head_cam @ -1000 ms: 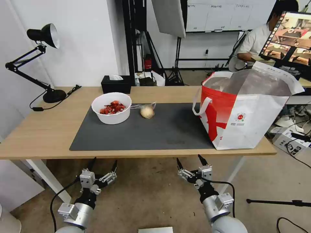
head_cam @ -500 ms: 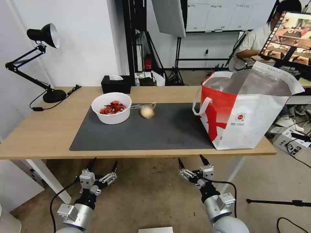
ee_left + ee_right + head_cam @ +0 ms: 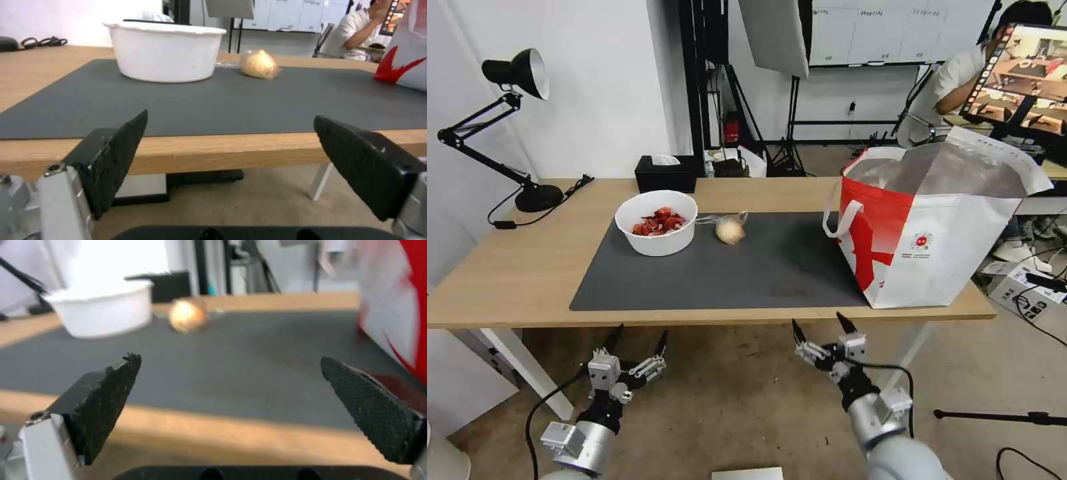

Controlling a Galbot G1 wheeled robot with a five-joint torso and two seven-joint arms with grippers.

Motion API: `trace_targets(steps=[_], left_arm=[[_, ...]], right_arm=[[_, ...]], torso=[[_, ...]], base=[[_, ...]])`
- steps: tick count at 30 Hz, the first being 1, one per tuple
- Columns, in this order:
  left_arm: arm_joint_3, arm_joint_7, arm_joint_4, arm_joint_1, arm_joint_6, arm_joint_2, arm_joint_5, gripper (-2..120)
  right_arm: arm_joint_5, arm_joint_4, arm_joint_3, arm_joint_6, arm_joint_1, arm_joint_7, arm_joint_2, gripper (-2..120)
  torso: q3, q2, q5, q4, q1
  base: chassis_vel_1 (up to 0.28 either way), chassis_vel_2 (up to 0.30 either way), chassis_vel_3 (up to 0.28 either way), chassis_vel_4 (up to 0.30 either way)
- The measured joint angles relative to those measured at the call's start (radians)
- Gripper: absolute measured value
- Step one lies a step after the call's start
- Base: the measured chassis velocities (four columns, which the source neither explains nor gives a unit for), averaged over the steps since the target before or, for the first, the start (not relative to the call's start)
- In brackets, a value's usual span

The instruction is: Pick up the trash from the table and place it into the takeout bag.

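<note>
Two end effectors, left [image 3: 639, 338] and right [image 3: 819, 326], hang spread below the table's [image 3: 507, 267] near edge, leaving bowl [image 3: 656, 222] and bagged lump [image 3: 730, 231] reachable; takeout bag [image 3: 934, 227] stands open at the right end.

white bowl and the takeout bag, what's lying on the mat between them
Only the clear bag with the yellowish lump, close beside the white bowl. From there to the takeout bag the dark mat is bare, as the head view shows.

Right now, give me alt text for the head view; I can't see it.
A white bowl of red scraps and a clear bag with a yellowish lump sit on the table's grey mat, left of the open takeout bag. The left claw and right claw are open below the near edge.
</note>
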Motion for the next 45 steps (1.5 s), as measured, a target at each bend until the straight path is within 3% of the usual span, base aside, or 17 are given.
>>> trace_targets(steps=[6, 7, 9, 10, 13, 14, 18, 19, 22, 23, 29, 35, 45], left_arm=[[-0.001, 0.0, -0.01, 0.005, -0.001, 0.017, 0.008, 100], [0.0, 0.0, -0.009, 0.001, -0.001, 0.02, 0.009, 100], [-0.001, 0.0, -0.006, -0.002, -0.001, 0.02, 0.007, 100], [-0.001, 0.0, -0.006, -0.002, -0.001, 0.02, 0.007, 100], [-0.011, 0.0, -0.002, -0.002, -0.001, 0.027, -0.004, 100], [-0.011, 0.0, -0.002, -0.002, -0.001, 0.027, -0.004, 100], [-0.023, -0.001, 0.01, -0.003, -0.003, 0.033, -0.016, 100], [-0.023, -0.001, 0.01, -0.003, -0.003, 0.033, -0.016, 100], [-0.024, 0.0, 0.021, -0.003, -0.007, 0.031, -0.017, 100], [-0.024, 0.0, 0.021, -0.003, -0.007, 0.031, -0.017, 100], [-0.02, 0.0, 0.037, -0.009, -0.011, 0.025, -0.016, 100], [-0.02, 0.0, 0.048, -0.011, -0.02, 0.026, -0.016, 100], [-0.013, 0.001, 0.06, -0.019, -0.027, 0.026, -0.017, 100]], right_arm=[[0.1, 0.025, -0.069, -0.05, 0.174, 0.0, -0.105, 100], [0.132, 0.019, -0.107, -0.066, 0.27, 0.0, -0.133, 100], [0.174, -0.015, -0.171, -0.083, 0.408, 0.002, -0.15, 100], [0.174, -0.015, -0.171, -0.083, 0.408, 0.002, -0.15, 100], [0.233, -0.099, -0.301, -0.103, 0.631, 0.016, -0.149, 100], [0.233, -0.099, -0.301, -0.103, 0.631, 0.016, -0.149, 100], [0.317, -0.28, -0.453, -0.117, 0.911, 0.024, -0.06, 100], [0.317, -0.28, -0.453, -0.117, 0.911, 0.024, -0.06, 100], [0.343, -0.459, -0.546, -0.117, 1.038, 0.022, 0.066, 100], [0.343, -0.459, -0.546, -0.117, 1.038, 0.022, 0.066, 100], [0.347, -0.73, -0.61, -0.156, 1.14, 0.023, 0.253, 100], [0.357, -0.918, -0.615, -0.209, 1.168, 0.02, 0.372, 100], [0.361, -1.083, -0.61, -0.249, 1.195, -0.022, 0.468, 100]], torso=[[0.0, 0.0, 0.0, -0.0002, 0.0], [0.0, 0.0, -0.0001, -0.0001, 0.0], [0.0, 0.0, -0.0001, 0.0, 0.0], [0.0, 0.0, -0.0001, 0.0, 0.0], [0.0, 0.0, 0.0002, -0.0001, 0.0], [0.0, 0.0, 0.0002, -0.0001, 0.0], [0.0, 0.0, -0.0003, 0.0, 0.0], [0.0, 0.0, -0.0003, 0.0, 0.0], [0.0, 0.0, -0.0001, 0.0001, 0.0], [0.0, 0.0, -0.0001, 0.0001, 0.0], [0.0, 0.0, -0.0004, 0.0001, 0.0], [0.0, 0.0, -0.0003, 0.0, 0.0], [0.0, 0.0, -0.0002, -0.0001, 0.0]], base=[[0.0, 0.0, 0.0, 0.0], [0.0, 0.0, 0.0, 0.0], [0.0, 0.0, 0.0, 0.0], [0.0, 0.0, 0.0, 0.0], [0.0, 0.0, 0.0, 0.0], [0.0, 0.0, 0.0, 0.0], [0.0, 0.0, 0.0, 0.0], [0.0, 0.0, 0.0, 0.0], [0.0, 0.0, 0.0, 0.0], [0.0, 0.0, 0.0, 0.0], [0.0, 0.0, 0.0, 0.0], [0.0, 0.0, 0.0, 0.0], [0.0, 0.0, 0.0, 0.0]])
